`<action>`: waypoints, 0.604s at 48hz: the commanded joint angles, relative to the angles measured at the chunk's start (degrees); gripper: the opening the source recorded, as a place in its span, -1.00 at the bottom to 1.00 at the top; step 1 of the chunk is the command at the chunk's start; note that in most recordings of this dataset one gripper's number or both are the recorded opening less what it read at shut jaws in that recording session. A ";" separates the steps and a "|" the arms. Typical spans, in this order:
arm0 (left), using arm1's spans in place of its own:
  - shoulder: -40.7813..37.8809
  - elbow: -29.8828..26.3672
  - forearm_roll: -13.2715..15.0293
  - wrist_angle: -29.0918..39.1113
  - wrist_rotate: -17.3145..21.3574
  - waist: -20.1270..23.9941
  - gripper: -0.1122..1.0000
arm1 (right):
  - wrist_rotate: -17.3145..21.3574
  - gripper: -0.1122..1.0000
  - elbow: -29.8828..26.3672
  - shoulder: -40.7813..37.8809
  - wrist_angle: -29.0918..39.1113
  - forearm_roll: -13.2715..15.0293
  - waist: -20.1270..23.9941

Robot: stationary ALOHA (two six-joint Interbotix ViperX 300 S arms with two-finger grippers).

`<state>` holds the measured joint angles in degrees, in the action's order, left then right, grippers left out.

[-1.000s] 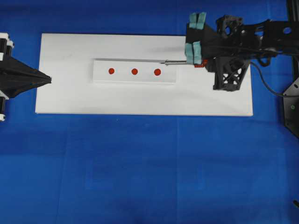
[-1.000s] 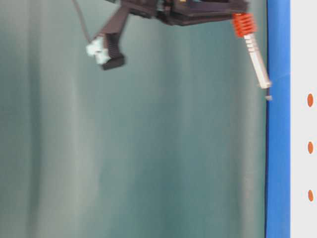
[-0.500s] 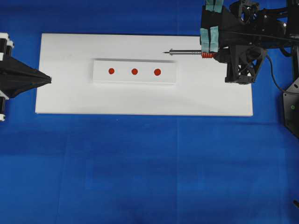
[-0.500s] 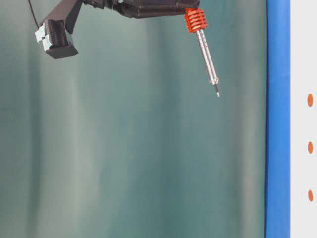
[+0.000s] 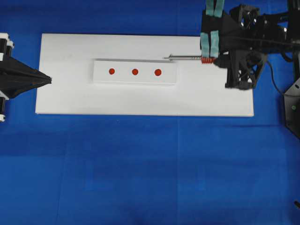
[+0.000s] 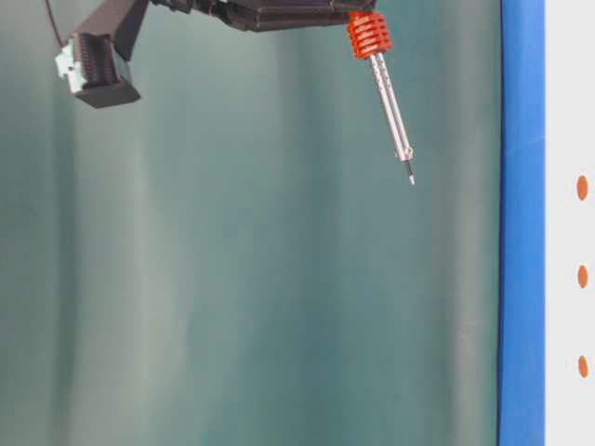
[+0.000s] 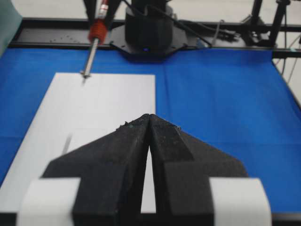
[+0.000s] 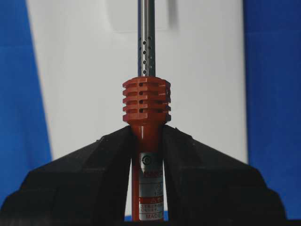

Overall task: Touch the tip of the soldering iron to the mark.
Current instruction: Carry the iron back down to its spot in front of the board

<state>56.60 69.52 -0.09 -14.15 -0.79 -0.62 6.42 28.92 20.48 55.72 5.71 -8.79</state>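
While right gripper [image 8: 146, 141] clamps soldering iron [image 6: 389, 102], tip above board, off mark [image 5: 135, 71]

One camera hangs straight above, looking down on the whole blue surface [image 5: 140, 164] and the white board [image 5: 70, 93]. A second sits low at the surface's edge, turned sideways, so the board runs down its 3 o'clock side. The left wrist camera peers over its own claw [image 7: 149, 136] toward 12 o'clock, sharing the board and the iron [image 7: 93, 44] with the overhead. The right wrist camera sits very close behind its claw [image 8: 146, 141], looking along the iron's shaft.
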 commanded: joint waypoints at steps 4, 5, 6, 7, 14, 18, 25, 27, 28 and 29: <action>-0.18 -0.70 0.00 -0.44 -0.09 0.09 -0.79 | 4.57 -0.68 0.00 1.67 -0.35 -0.09 4.75; -0.18 -0.70 0.00 -0.44 -0.09 0.09 -0.79 | 5.27 -0.68 0.00 1.76 -0.35 -0.09 5.45; -0.18 -0.62 -0.09 -0.44 -0.09 0.09 -0.79 | 5.98 -0.68 0.09 1.76 -0.44 0.00 6.15; -0.09 -0.62 -0.09 -0.44 -0.09 0.09 -0.79 | 6.77 -0.68 0.18 1.85 -0.44 0.00 7.03; -0.18 -0.62 -0.09 -0.44 -0.09 0.09 -0.79 | 13.27 -0.68 0.26 1.58 -1.23 0.35 13.18; -0.18 -0.62 -0.09 -0.53 -0.09 0.09 -0.79 | 17.23 -0.68 0.26 1.32 -1.85 1.05 17.23; -0.18 -0.62 0.00 -0.53 -0.09 0.09 -0.79 | 25.40 -0.68 0.00 0.09 -2.99 3.96 24.96; -0.18 -0.62 0.00 -0.44 -0.18 0.09 -0.79 | 27.86 -0.68 -0.26 -0.53 -2.90 5.19 26.89; -0.18 -0.62 0.00 -0.44 -0.18 0.09 -0.79 | 29.09 -0.68 -0.35 -0.88 -2.81 5.80 27.77; -0.18 -0.62 -0.09 -0.44 -0.18 0.09 -0.79 | 30.32 -0.68 -0.53 -1.14 -2.72 6.50 28.65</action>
<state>56.69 69.61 0.00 -14.15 -0.88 -0.70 34.01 29.79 19.69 53.26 10.28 16.96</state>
